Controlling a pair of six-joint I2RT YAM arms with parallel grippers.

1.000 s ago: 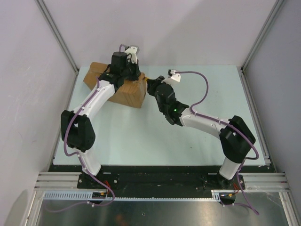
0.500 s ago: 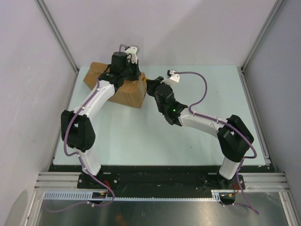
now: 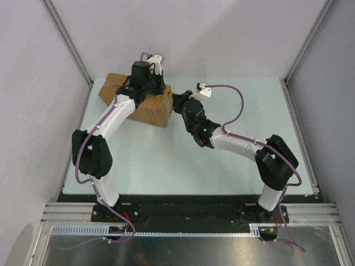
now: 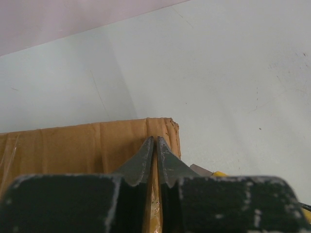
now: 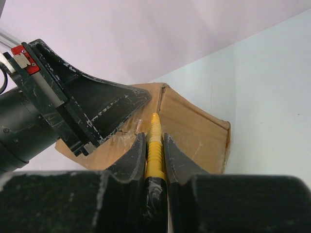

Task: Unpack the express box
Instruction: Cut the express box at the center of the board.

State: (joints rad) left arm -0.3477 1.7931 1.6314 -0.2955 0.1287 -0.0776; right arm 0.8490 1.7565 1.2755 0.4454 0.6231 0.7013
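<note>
Top external view: the express box [image 3: 157,112] sits at the far left of the bench [image 3: 238,111], its top closed under tape, so what is inside cannot be seen. The left jaws sit over the box top near its right end, closed almost together with nothing between them. The right jaws clamp a yellow utility knife [image 5: 155,138], its tip at the box's upper edge.

Express box [image 4: 73,145] partly behind left tool [image 4: 154,150]
</note>
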